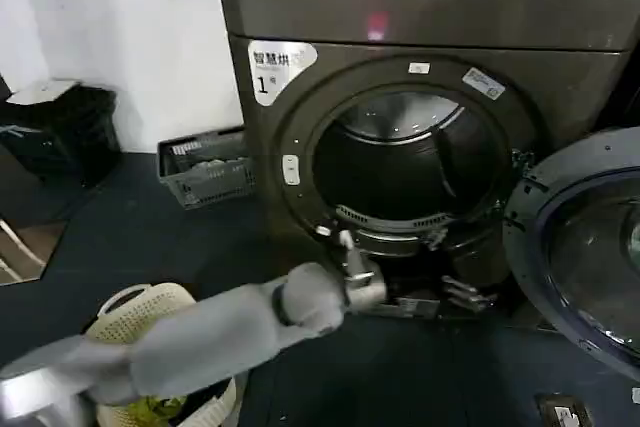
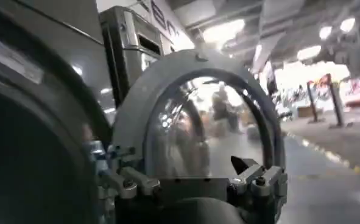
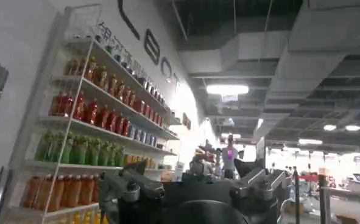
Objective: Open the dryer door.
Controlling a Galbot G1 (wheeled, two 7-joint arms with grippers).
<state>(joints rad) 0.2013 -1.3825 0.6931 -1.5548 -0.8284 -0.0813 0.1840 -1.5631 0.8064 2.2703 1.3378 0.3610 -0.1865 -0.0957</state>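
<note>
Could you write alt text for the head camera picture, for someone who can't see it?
A big dark dryer stands with its round glass door swung wide open to the right, showing the empty drum. The robot's grey left arm reaches in from the lower left, its left gripper just below the drum opening. A laundry basket sits on the dark floor nearby.

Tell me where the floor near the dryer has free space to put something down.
Bare floor lies between the dark crate and the white basket. Crowded: below the drum opening, where the left gripper reaches, and beside the open dryer door.
</note>
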